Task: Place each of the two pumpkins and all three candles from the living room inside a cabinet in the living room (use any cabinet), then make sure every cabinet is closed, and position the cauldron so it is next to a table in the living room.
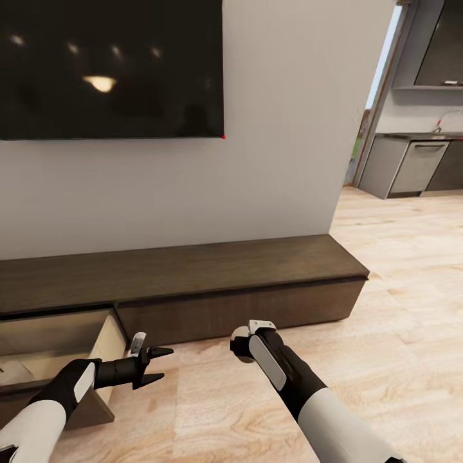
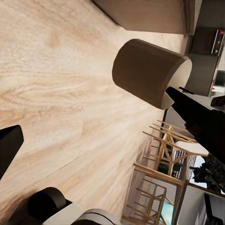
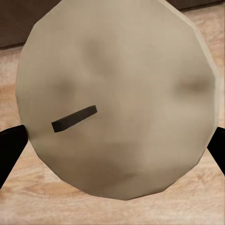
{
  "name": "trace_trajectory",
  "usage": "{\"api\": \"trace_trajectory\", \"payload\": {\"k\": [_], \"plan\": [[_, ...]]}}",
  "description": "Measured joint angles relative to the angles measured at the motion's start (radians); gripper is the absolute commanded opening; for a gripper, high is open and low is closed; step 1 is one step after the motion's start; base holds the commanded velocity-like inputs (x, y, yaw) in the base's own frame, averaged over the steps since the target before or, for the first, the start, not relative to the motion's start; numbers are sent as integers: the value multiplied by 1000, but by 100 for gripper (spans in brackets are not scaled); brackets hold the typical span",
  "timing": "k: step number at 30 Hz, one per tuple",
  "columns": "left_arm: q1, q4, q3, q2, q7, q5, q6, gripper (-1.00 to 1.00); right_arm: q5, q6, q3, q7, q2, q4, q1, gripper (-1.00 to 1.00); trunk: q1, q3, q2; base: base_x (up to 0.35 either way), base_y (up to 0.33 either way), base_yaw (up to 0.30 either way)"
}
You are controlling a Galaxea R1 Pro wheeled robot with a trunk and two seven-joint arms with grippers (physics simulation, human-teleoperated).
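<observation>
- Right pincer: pinching a candle, one dark fingertip pressed to each side of it; in the wrist view the round tan end face with its short black wick faces the camera
- Same candle in the head view: a pale round shape at the tip of the right pincer, above the floor and just in front of the cabinet
- Left pincer: fingers spread, nothing between them, pointing sideways towards the right pincer
- Same candle seen from the left wrist: a tan cylinder held above the floor by the right pincer, beyond the spread left fingertips
- Cabinet: long, low, dark brown, against the wall ahead of both pincers
- Drawer: pulled out, beside and behind the left pincer
- Television: dark screen on the wall above the cabinet
- Kitchen units: grey, well beyond the right pincer
</observation>
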Motion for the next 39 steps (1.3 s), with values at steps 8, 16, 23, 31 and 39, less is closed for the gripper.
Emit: {"api": "trace_trajectory", "payload": {"k": [8,16,23,31,39], "plan": [[0,0,0,0,0,0,0,100,0,0,1,0,0,0,0,-100,-31,25,56,0,0,0],[0,0,0,-1,0,0,0,100,0,0,2,-1,0,0,0,-100,-61,50,112,0,0,0],[0,0,0,0,0,0,0,100,0,0,2,-2,0,-1,1,-100,-88,72,161,0,0,0],[0,0,0,0,0,0,0,100,0,0,2,-2,0,-1,1,-100,-119,97,217,0,0,0],[0,0,0,1,0,0,0,100,1,-2,2,-2,0,-1,1,-100,-149,122,273,0,0,0]]}}
